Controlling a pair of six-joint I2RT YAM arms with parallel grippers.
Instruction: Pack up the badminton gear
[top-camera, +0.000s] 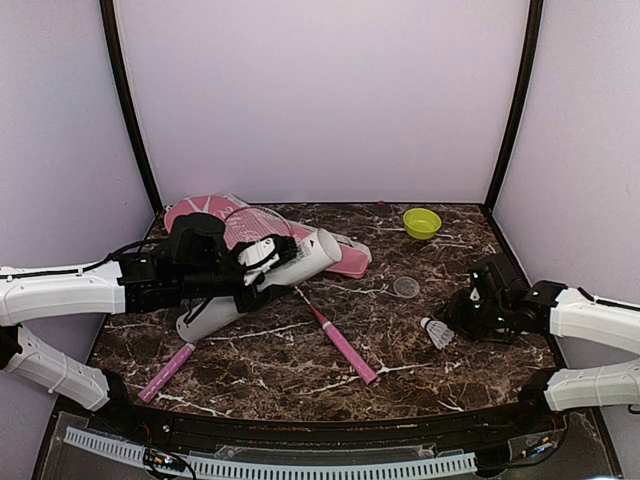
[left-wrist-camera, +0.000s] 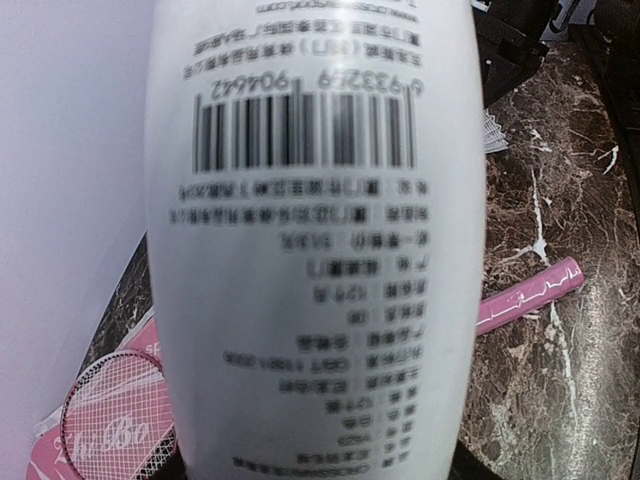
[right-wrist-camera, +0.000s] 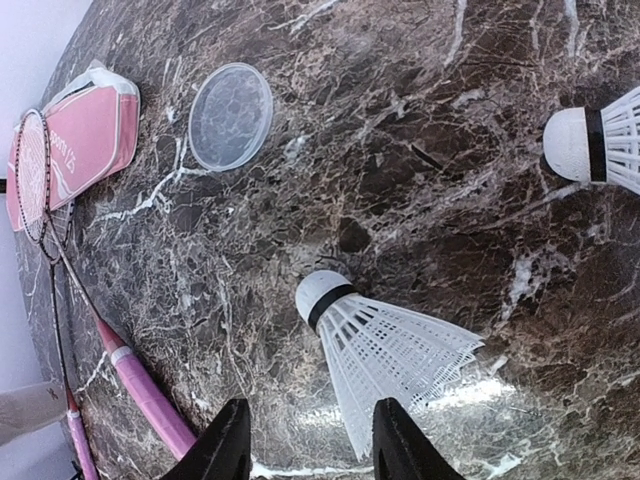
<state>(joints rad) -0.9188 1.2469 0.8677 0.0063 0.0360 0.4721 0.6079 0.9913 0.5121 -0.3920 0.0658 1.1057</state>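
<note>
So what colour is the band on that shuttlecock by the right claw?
Black, on a white cork; the shuttlecock shows best in the right wrist view.

1. Tube (left-wrist-camera: 315, 250): white, printed with black barcode.
2. Shuttlecock (right-wrist-camera: 385, 345): white, banded black.
3. Table (top-camera: 400, 340): dark brown marble, veined white.
4. Bowl (top-camera: 421, 222), at 1 o'clock: lime green.
5. Racket cover (right-wrist-camera: 85, 135): coloured pink.

Tilted tube (top-camera: 318, 255) and racket (top-camera: 350, 352) obstruct centre-left; right open.
</note>
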